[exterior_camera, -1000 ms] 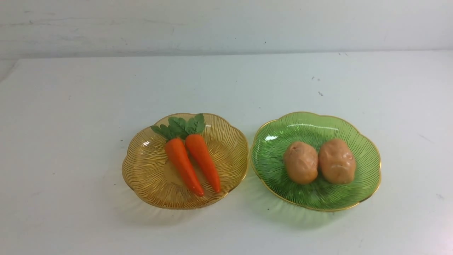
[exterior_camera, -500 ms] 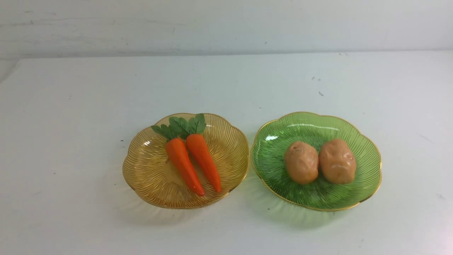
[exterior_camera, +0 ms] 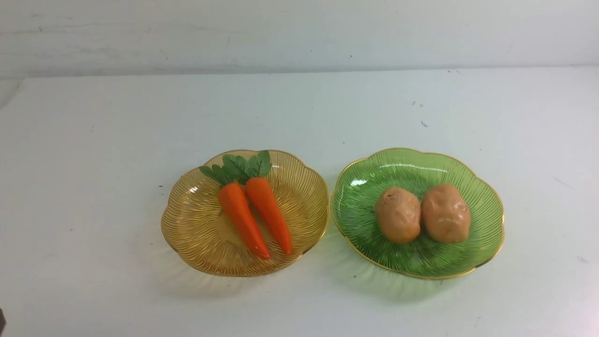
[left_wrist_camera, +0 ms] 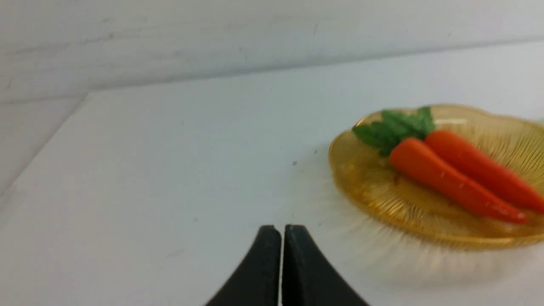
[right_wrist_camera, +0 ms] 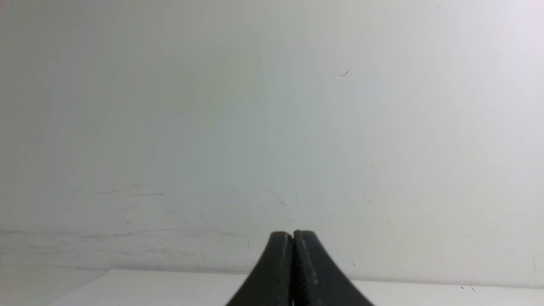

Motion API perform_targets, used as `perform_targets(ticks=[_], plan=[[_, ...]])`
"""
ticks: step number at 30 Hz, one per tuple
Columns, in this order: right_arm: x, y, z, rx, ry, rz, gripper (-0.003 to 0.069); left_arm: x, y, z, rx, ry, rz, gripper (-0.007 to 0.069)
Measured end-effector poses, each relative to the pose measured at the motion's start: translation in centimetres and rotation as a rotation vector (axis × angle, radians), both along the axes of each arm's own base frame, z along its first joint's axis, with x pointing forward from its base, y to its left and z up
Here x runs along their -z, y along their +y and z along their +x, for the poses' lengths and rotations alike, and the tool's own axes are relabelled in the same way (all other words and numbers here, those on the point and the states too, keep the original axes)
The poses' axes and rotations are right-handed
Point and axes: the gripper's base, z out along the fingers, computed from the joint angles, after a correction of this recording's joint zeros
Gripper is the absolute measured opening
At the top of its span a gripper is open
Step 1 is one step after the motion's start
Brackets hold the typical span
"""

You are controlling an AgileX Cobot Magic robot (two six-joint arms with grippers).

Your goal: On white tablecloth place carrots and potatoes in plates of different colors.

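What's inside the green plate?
Two brown potatoes sit side by side, touching, in the middle of the green plate. Nothing else shows in it. The ribbed bottom right under the potatoes is hidden by them.

Looks like a staged robot test bench rather than anyone's kitchen: a bare surface under a plain white tablecloth (exterior_camera: 299,117), a scuffed blank white wall (exterior_camera: 299,32) behind, and only plastic toy food in glass plates (exterior_camera: 187,229).
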Motion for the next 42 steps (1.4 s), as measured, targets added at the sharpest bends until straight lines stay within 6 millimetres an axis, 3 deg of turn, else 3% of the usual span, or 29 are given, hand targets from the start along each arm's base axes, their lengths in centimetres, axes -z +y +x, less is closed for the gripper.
perform_targets(ticks=[4,7,42], plan=[[0.0,0.0,0.0,0.000,0.000,0.001,-0.0015,2.7,-0.1,0.5,0.005,0.041,0.019,-0.0003],[0.0,0.0,0.0,0.000,0.000,0.001,-0.0015,3.6,-0.1,0.6,0.008,0.056,0.014,-0.0003],[0.1,0.2,-0.1,-0.040,0.031,0.039,-0.0015,3.9,-0.1,0.5,0.008,0.085,0.013,-0.0003]])
